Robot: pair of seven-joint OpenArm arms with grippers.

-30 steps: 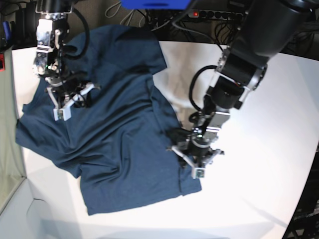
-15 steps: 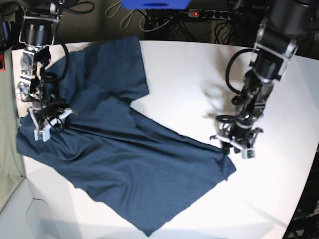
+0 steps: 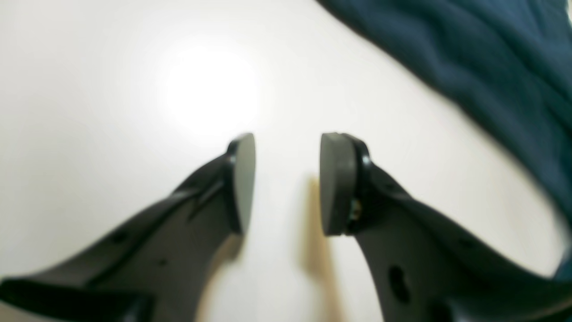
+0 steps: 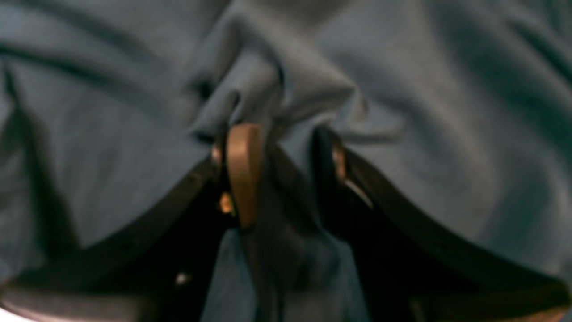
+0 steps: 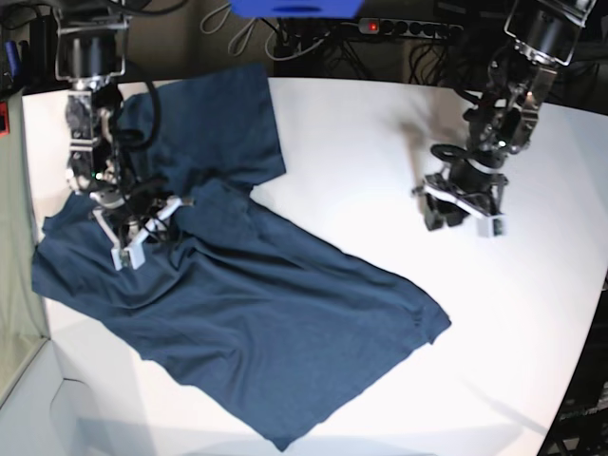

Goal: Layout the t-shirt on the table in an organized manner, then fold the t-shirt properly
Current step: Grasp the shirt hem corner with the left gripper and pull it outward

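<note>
One garment, the t-shirt (image 5: 228,304), lies spread slantwise over the desk (image 5: 361,133) — mostly open, but wrinkled and skewed, with one sleeve lobe reaching toward the far edge and a hem corner pointing at the near edge. By the look of it, the laying-out is only partly done and no fold has begun. Over the shirt's upper part the right hand (image 5: 133,233) sits with its fingers parted over a bunched ridge of cloth — the wrist view shows no fabric pinched between them. Well apart from the shirt, over bare desk, the left hand (image 5: 465,204) hangs with fingers parted, holding nothing. Squaring, smoothing and every fold remain.
</note>
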